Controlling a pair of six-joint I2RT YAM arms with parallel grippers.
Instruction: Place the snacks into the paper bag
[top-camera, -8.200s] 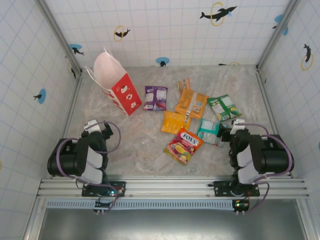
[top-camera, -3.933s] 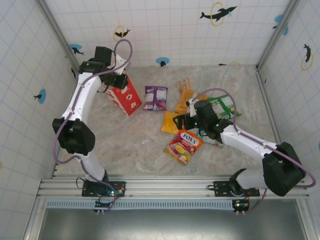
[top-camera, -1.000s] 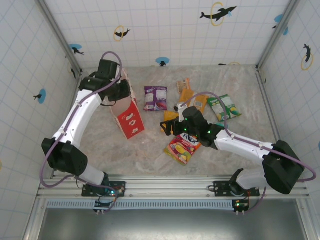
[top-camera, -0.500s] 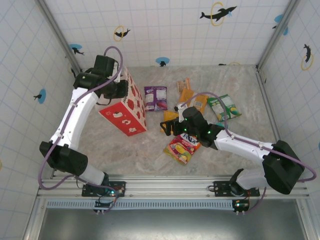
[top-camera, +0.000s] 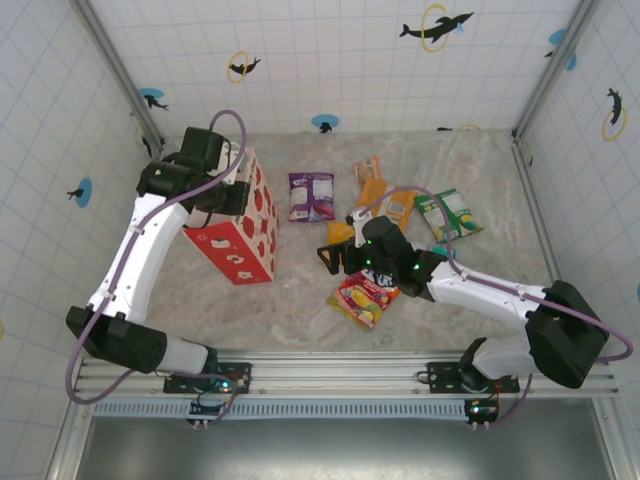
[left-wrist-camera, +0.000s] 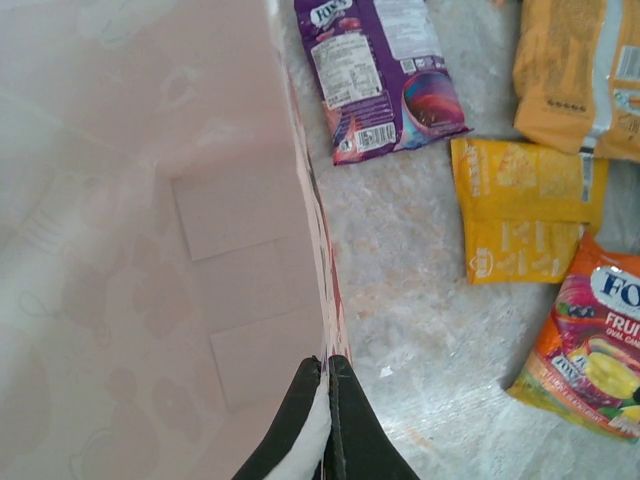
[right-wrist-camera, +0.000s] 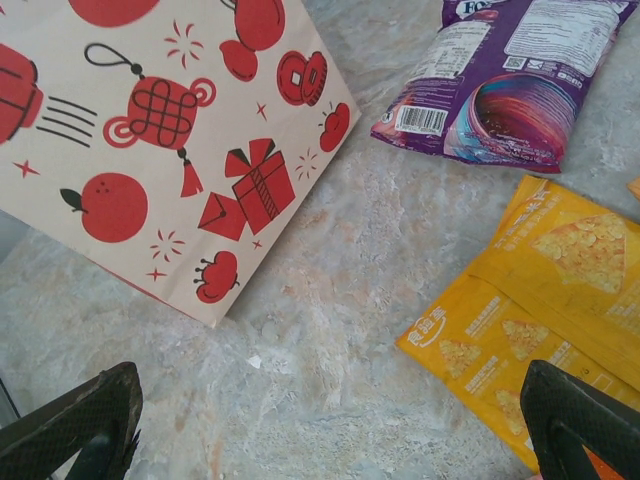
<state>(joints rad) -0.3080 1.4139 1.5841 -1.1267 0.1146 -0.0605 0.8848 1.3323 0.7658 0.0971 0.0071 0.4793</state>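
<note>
Paper bag (top-camera: 240, 250) left of centre in the top view, tipped at a slant, red band with white figures toward the frame's bottom, cream side with red ornaments facing right. Rim pinched in the left gripper (left-wrist-camera: 328, 368) at bottom centre of the left wrist view, fingers (left-wrist-camera: 350, 430) pressed together on the paper edge.

Snacks loose on the marbled table (top-camera: 300, 300) to the right of the bag:
- purple packet (top-camera: 311, 195) nearest, near the bag's upper corner
- yellow-orange packet (right-wrist-camera: 530, 310) at mid-frame
- FOX'S packet (top-camera: 365, 295) below that
- orange packet (left-wrist-camera: 575, 75) and green packet (top-camera: 450, 213) further right

Right gripper (right-wrist-camera: 328, 400) over bare table between bag and yellow-orange packet, fingers (right-wrist-camera: 80, 420) spread wide at the lower corners of the right wrist view.
</note>
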